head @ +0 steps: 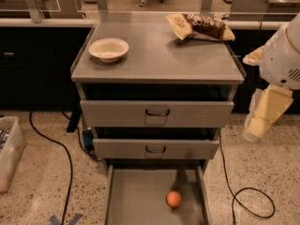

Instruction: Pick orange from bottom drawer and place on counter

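The orange (174, 198) lies on the flat grey floor of the bottom drawer (136, 196), which is pulled open at the foot of the cabinet; the fruit sits right of the middle. The counter (157, 55) is the grey metal top of the cabinet. My arm (283, 55) is at the right edge of the view, beside the cabinet. The cream-coloured gripper (262, 118) hangs down from it at the height of the upper drawers, well above and to the right of the orange. It holds nothing that I can see.
A white bowl (108, 49) stands at the counter's left. A chip bag (201, 27) lies at its back right. The two upper drawers (157, 114) stand slightly ajar. Black cables (56, 144) run over the floor on both sides. A clear bin (8, 151) stands at far left.
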Controlling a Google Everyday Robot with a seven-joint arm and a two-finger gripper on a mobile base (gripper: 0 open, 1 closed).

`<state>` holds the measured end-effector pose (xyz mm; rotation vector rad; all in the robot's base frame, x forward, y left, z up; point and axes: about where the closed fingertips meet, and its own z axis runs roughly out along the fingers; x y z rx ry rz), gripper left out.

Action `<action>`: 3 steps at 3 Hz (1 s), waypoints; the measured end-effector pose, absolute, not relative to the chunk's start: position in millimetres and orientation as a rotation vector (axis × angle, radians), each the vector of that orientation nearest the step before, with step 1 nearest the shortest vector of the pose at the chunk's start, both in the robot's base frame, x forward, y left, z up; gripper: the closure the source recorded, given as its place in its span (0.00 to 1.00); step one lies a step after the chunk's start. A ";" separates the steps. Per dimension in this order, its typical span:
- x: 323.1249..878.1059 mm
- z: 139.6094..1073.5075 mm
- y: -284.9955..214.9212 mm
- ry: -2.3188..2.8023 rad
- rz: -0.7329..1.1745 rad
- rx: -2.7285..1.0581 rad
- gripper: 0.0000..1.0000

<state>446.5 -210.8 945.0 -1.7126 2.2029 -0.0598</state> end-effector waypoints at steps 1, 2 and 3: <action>453.7 905.9 -213.9 2.199 -0.028 -1.720 0.00; 461.2 856.2 -223.4 2.231 -0.038 -1.728 0.00; 469.3 769.4 -231.9 2.306 0.022 -1.644 0.00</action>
